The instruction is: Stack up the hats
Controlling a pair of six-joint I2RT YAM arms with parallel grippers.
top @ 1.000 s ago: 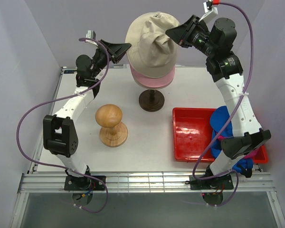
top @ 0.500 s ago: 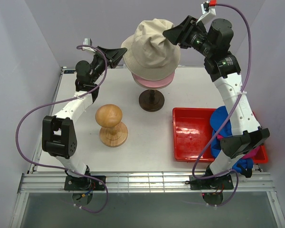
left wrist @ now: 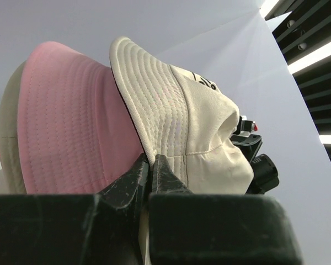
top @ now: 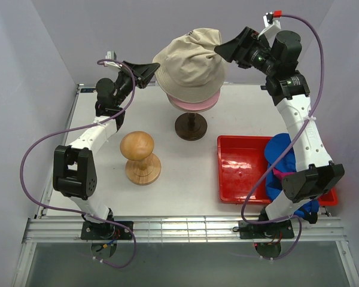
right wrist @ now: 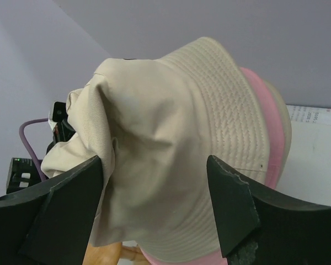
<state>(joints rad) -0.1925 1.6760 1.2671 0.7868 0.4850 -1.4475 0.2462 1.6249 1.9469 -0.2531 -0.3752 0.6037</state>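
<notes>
Item: beige bucket hat (top: 188,66), set over the light pink bucket hat (top: 194,103) atop the dark stand (top: 190,127). Your left fingers (left wrist: 129,185): pinched on its brim. Your right fingers (right wrist: 71,204): spread wide, flanking its crown.

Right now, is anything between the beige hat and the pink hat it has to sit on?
Nothing visible. The beige hat already drapes over the pink hat on the mannequin head. The left gripper pinches its brim; the right gripper is open at the crown.
</notes>
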